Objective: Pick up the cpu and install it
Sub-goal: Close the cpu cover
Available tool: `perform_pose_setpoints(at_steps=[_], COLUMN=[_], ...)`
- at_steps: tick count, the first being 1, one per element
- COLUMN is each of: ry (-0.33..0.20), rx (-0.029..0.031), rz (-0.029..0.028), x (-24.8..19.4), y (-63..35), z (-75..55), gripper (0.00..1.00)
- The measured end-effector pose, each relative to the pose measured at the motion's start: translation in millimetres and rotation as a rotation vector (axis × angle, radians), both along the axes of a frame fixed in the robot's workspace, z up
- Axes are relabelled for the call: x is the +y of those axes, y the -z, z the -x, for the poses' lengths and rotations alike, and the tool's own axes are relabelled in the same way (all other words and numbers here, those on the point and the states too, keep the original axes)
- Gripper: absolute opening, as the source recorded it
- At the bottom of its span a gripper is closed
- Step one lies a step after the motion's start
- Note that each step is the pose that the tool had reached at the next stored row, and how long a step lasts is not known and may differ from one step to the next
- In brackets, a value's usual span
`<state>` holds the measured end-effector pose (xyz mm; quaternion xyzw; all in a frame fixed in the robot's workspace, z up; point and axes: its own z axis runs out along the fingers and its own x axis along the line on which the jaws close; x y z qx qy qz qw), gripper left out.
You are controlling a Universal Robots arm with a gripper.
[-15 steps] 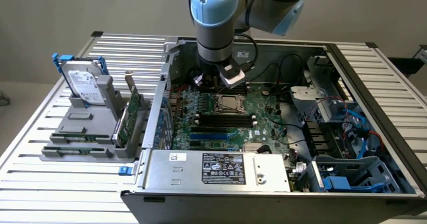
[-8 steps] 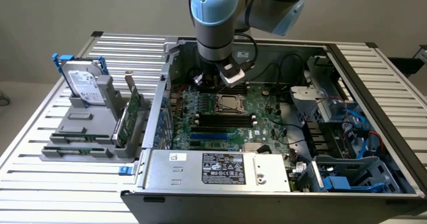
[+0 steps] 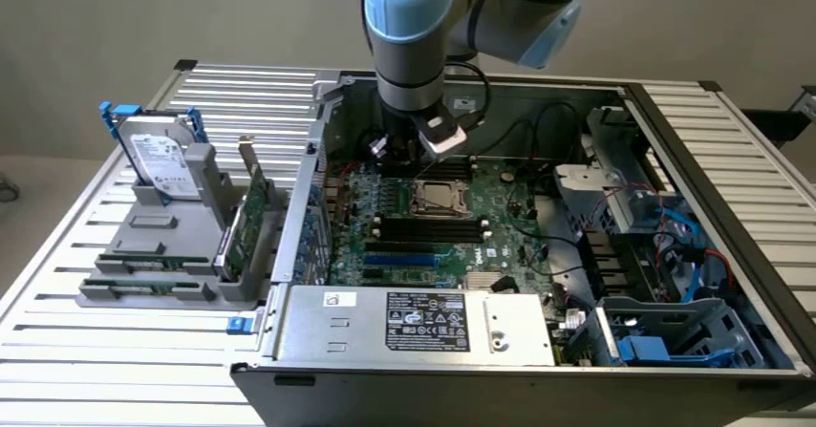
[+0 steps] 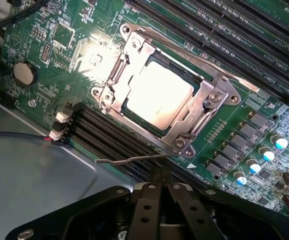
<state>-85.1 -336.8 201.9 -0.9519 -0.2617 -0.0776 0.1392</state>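
Note:
The cpu point(image 4: 157, 95), a small silvery square chip, lies flat inside the metal socket frame point(image 4: 210, 100) on the green motherboard point(image 4: 59, 40). In the exterior view the cpu point(image 3: 440, 199) sits in the middle of the board inside the open computer case. My gripper point(image 4: 162, 187) is shut with nothing between its black fingers and hovers just off the socket's edge, above the dark memory slots. Seen from the exterior view, the gripper point(image 3: 415, 160) hangs a little behind the socket. A thin wire lever point(image 4: 129, 160) lies along the frame's side.
A hard drive with blue handles point(image 3: 160, 160) stands in a grey holder point(image 3: 166, 255) on the slatted table at the exterior view's left. The case walls point(image 3: 312, 160), the labelled power supply point(image 3: 421, 322) and a drive cage with cables point(image 3: 651, 331) surround the board.

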Motion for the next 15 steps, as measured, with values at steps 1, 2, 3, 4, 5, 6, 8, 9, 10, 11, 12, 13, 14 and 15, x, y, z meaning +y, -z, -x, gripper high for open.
perform_pose_setpoints(at_steps=[1, 2, 3, 4, 5, 6, 8, 9, 10, 11, 12, 13, 14, 15], ry=[0.001, 0.001, 0.002, 0.002, 0.002, 0.002, 0.003, 0.004, 0.005, 0.007, 0.009, 0.011, 0.013, 0.014], rx=[0.0, 0.0, 0.0, 0.0001, -0.0001, -0.0001, 0.0, -0.0001, -0.0002, -0.0002, -0.0001, -0.0003, -0.0006, -0.0008], rz=[-0.0001, 0.0, 0.0, 0.0, -0.0001, -0.0001, 0.0001, 0.0002, 0.0003, 0.0009, 0.0018, 0.0027, 0.0033, 0.0038], x=[0.0, 0.0, -0.1, -0.2, -0.6, -1.2, -2.9, -4.1, -5.4, -6.7, -7.9, -8.7, -9.8, -10.4], y=[-0.3, -0.7, -1.3, -2.2, -3.2, -4.2, -5.4, -5.4, -5.4, -5.4, -5.5, -5.4, -5.4, -5.4], z=[1.3, 2.7, 3.9, 5.1, 6.1, 7.0, 8.0, 8.1, 8.2, 8.1, 8.2, 8.2, 8.2, 8.2], gripper=[0.11, 0.11, 0.11, 0.11, 0.11, 0.11, 0.11, 0.11, 0.11, 0.11, 0.11, 0.11, 0.11, 0.11])
